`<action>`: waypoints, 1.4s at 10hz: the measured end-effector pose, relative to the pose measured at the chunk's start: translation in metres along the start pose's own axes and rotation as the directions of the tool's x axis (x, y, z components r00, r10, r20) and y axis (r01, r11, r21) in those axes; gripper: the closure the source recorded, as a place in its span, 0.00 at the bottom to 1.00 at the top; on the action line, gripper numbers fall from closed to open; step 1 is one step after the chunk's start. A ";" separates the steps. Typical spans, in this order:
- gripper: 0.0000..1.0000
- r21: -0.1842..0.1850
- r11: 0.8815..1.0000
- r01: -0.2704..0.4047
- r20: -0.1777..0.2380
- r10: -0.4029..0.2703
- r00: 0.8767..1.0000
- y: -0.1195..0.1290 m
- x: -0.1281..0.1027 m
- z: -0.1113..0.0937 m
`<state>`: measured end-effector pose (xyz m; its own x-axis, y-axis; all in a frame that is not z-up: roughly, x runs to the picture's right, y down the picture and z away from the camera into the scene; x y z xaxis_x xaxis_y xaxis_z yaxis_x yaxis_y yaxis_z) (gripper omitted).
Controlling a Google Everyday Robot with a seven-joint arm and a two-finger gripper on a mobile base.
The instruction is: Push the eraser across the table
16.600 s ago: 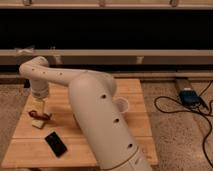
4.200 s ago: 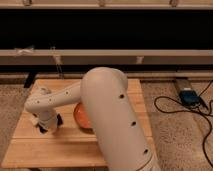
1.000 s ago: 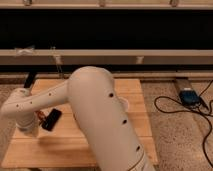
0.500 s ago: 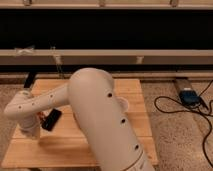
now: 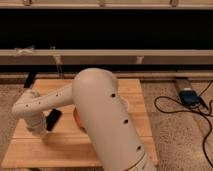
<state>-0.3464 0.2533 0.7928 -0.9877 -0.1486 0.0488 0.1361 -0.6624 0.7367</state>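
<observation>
- the table [image 5: 135, 92] is a pale wooden top on a speckled floor [image 5: 175, 130], with a long dark wall [image 5: 110, 30] behind its far edge.
- the eraser [image 5: 53, 119], a flat black block, lies tilted on the left half of the table, well in from the left edge and nearer the middle than the front edge.
- bare wood lies in front of the eraser toward the near edge, and more behind it toward the far edge.
- just right of the eraser, an orange plate [image 5: 76, 116] peeks out from behind the arm.
- the white arm [image 5: 105, 125] rises from the lower right, bends at a big rounded elbow and reaches left and down.
- the gripper [image 5: 39, 132] sits low over the table's left side, just beside the eraser's left; its fingers are closed with nothing between them.
- a blue box [image 5: 189, 97] with black cables [image 5: 175, 107] lies on the floor to the right.
</observation>
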 end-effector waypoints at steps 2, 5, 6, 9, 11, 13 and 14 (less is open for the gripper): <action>1.00 -0.012 1.000 -0.019 0.001 0.019 1.000 0.010 -0.005 0.003; 1.00 -0.034 0.998 -0.051 -0.006 0.051 0.999 0.028 -0.012 0.003; 1.00 -0.046 0.997 -0.058 -0.012 0.057 0.998 0.036 -0.013 0.001; 1.00 -0.068 0.995 -0.077 -0.021 0.076 0.997 0.052 -0.016 -0.003; 1.00 -0.090 0.991 -0.099 -0.031 0.096 0.995 0.069 -0.022 -0.008; 1.00 -0.097 0.989 -0.108 -0.038 0.105 0.994 0.075 -0.023 -0.009; 1.00 -0.100 0.988 -0.119 -0.039 0.116 0.993 0.083 -0.026 -0.009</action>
<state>-0.3091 0.1958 0.8464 -0.9615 -0.2528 0.1074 0.2599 -0.7102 0.6543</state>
